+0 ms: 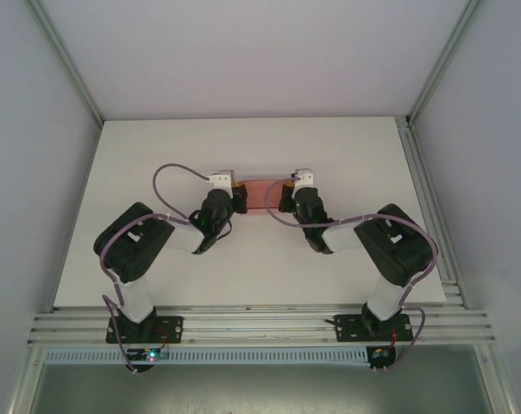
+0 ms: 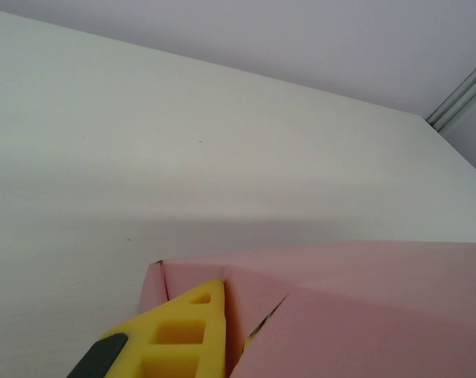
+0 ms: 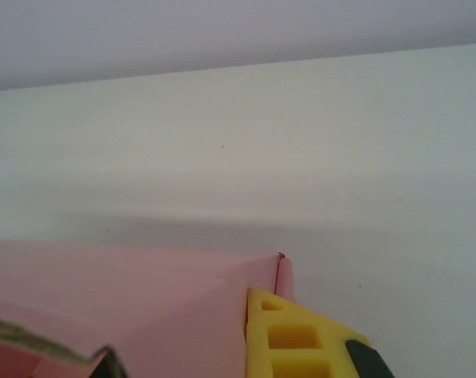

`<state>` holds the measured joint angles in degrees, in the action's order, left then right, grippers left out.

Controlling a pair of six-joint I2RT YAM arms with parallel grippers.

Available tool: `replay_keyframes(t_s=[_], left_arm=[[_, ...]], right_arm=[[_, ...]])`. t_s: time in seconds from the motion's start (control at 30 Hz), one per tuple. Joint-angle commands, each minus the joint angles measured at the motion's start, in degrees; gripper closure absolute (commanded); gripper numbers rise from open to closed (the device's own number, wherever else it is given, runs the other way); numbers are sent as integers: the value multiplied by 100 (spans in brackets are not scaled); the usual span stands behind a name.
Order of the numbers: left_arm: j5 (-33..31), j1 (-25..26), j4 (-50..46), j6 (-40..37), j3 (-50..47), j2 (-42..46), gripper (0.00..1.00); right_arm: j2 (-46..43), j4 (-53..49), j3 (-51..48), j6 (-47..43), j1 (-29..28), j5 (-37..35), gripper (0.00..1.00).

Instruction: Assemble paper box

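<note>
The paper box, a pale-pink card piece, hangs between my two grippers over the far middle of the white table. My left gripper is part open around its left end and my right gripper is shut on its right end. In the left wrist view a yellow finger lies flat against a folded pink panel beside a small end flap. The right wrist view has a yellow finger lying against the card's edge, with a narrow flap just behind it. The second finger of each gripper is hidden by the card.
Grey enclosure walls stand close round the table on three sides. An aluminium rail runs along the near edge, carrying both arm bases. White tabletop stretches beyond the box toward the back wall.
</note>
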<state>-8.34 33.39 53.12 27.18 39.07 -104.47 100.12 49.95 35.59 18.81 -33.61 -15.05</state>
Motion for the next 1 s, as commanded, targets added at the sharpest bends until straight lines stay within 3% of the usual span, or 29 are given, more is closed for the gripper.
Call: replay_keyframes(t_s=[0.0, 0.2, 0.33, 0.5, 0.53, 0.6, 0.7, 0.87, 0.97], left_arm=[[892, 291, -1244, 67, -384, -226, 90], [942, 299, -1961, -77, -421, -130, 89], [459, 299, -2453, 26, -507, 264, 73], [743, 308, -3309, 13, -410, 927, 64], [728, 304, -3490, 79, -400, 1101, 59], [646, 309, -3924, 210, -396, 1534, 27], [539, 302, -4849, 278, -300, 2327, 2], [887, 317, -6279, -55, 268, 3496, 0], [158, 288, -6880, 527, 810, 3834, 0]], right_arm=[[318, -724, -284, -301, -169, 552, 100], [172, -677, -504, -371, -182, 370, 100], [137, -663, -560, -450, -199, 247, 100], [166, -646, -670, -374, -221, 1, 100], [157, -645, -685, -397, -217, -21, 100], [148, -662, -708, -426, -228, -62, 100], [183, -686, -715, -471, -226, -107, 100], [295, -690, -665, -550, -236, -46, 100], [367, -651, -656, -673, -244, 59, 100]])
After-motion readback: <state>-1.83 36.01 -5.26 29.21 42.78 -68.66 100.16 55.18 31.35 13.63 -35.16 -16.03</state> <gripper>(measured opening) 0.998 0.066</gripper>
